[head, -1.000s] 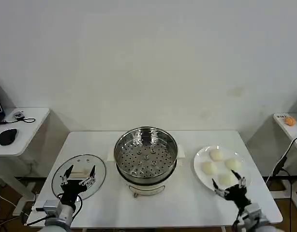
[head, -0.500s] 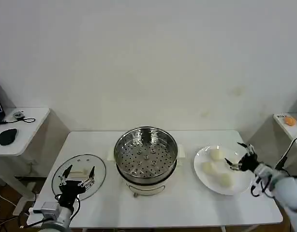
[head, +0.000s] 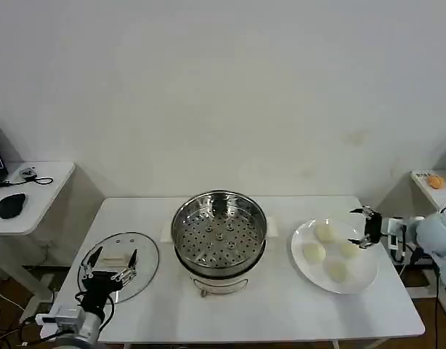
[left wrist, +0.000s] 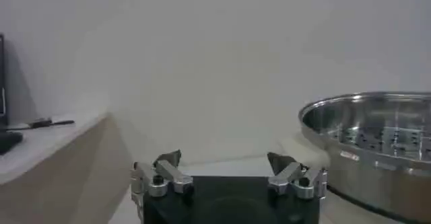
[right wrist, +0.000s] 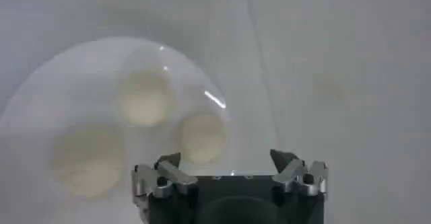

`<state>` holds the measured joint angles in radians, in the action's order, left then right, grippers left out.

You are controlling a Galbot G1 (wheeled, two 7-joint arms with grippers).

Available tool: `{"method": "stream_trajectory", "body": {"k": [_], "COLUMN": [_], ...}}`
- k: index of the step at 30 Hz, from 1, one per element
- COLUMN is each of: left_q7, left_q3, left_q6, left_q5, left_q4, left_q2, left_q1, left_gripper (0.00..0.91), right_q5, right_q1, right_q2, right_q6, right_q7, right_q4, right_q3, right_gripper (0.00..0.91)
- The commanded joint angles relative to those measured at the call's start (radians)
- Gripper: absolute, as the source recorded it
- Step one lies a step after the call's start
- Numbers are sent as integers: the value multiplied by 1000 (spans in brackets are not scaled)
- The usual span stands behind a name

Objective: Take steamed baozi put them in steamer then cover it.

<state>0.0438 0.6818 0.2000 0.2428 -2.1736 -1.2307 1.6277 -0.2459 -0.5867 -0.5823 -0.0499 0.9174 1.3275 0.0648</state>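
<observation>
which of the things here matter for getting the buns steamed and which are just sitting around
Job: four small cream-white round buns on flat white plate; shiny steel steamer pot; clear glass lid.
Lying about: black computer mouse on left side table; orange object on right side table.

Steamer (left wrist: pixel 377 151) partly beyond the frame edge

Count: 4 steamed baozi (head: pixel 324 233) (head: pixel 313 253) (head: pixel 348 248) (head: pixel 337 271); 1 plate (head: pixel 366 273); 1 steamer (head: pixel 219 236); 1 cover (head: pixel 118 265); 2 claws (head: pixel 110 265) (head: pixel 362 227).
</observation>
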Motion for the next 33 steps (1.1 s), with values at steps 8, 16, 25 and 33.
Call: {"method": "stream_trajectory", "body": {"k": [8, 16, 25, 33], "left_q7": [-4, -2, -1, -1], "left_q3": [16, 27, 28, 27], "left_q6": [-3, -5, -2, -3], "left_q5": [-3, -4, -4, -4], "left_q4": [-6, -3, -14, -12], "left_q2": [0, -4, -2, -5], "left_q1": [-5, -9, -10, -11], "left_gripper": [907, 907, 907, 907], "right_q5": [-163, -241, -269, -284], "right_q1": [441, 456, 446, 442], "right_q2": [-285, -346, -366, -384], "right_q6": [-123, -141, -140, -135], "right_q7": [124, 110, 106, 96], "right_q4": [-484, -556, -580, -605], "right_q3": [-419, -425, -418, -406], "right_gripper": [907, 907, 907, 877]}}
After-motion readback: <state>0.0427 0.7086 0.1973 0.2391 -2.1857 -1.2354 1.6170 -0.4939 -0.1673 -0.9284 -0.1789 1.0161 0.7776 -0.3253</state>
